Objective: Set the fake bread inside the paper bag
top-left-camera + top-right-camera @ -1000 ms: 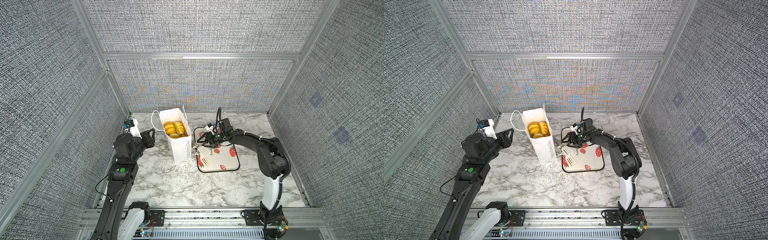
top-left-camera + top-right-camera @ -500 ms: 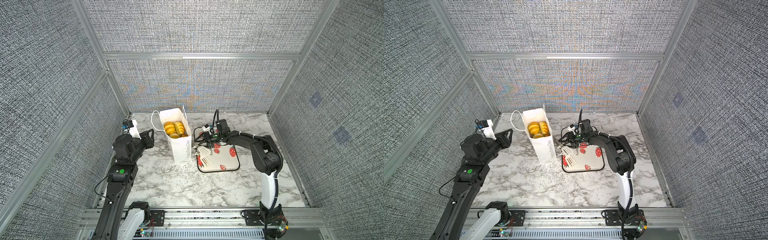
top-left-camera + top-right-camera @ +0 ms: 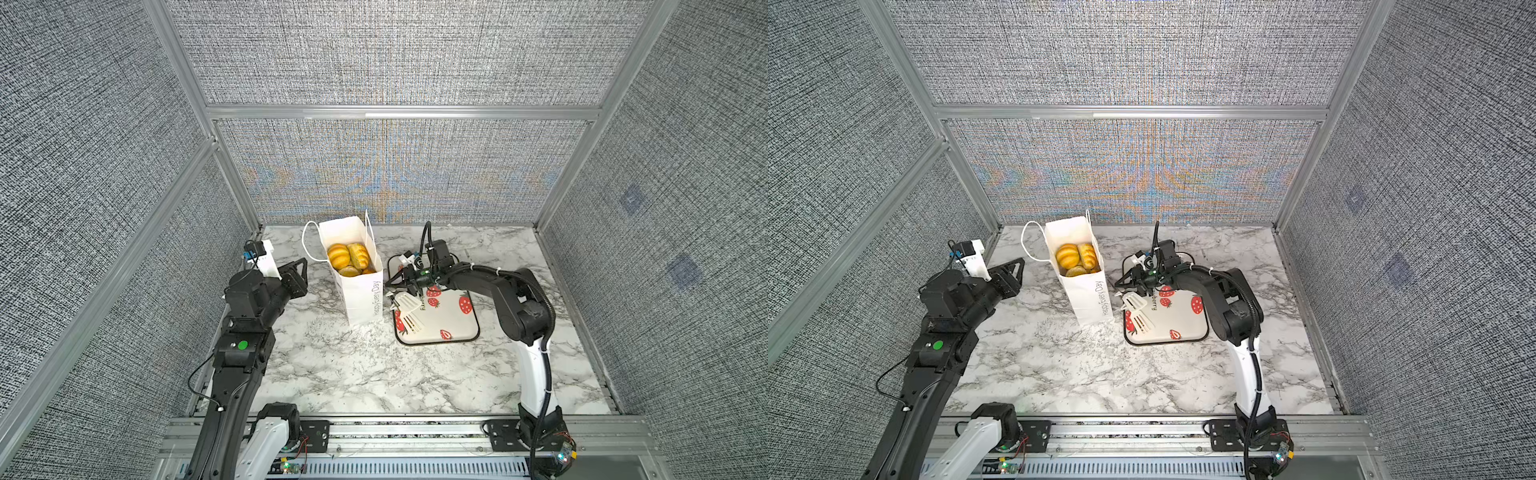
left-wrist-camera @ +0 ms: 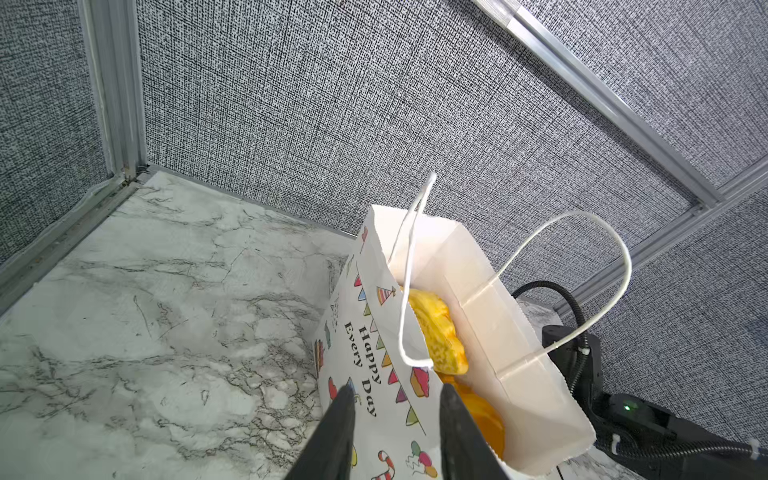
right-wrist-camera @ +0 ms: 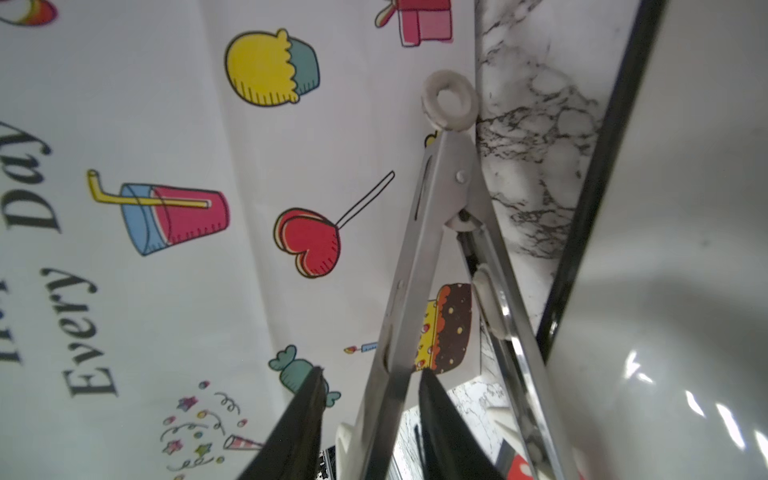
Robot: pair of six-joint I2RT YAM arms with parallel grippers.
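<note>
Right wrist view: tongs (image 5: pixel 419 249) straddled by the parted right gripper (image 5: pixel 370 372), paper bag (image 5: pixel 166 124) just beyond. The left gripper (image 3: pixel 301 272) is held open, farther off

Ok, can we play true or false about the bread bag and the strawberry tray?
1. The paper bag stands upright with fake bread inside. True.
2. Bread lies on the strawberry tray. False: only tongs show there.
3. The left end effector is gripping the bag. False: its jaws are open and grip nothing.
4. One arm of the tongs sits between the right end effector's jaws. True.
</note>
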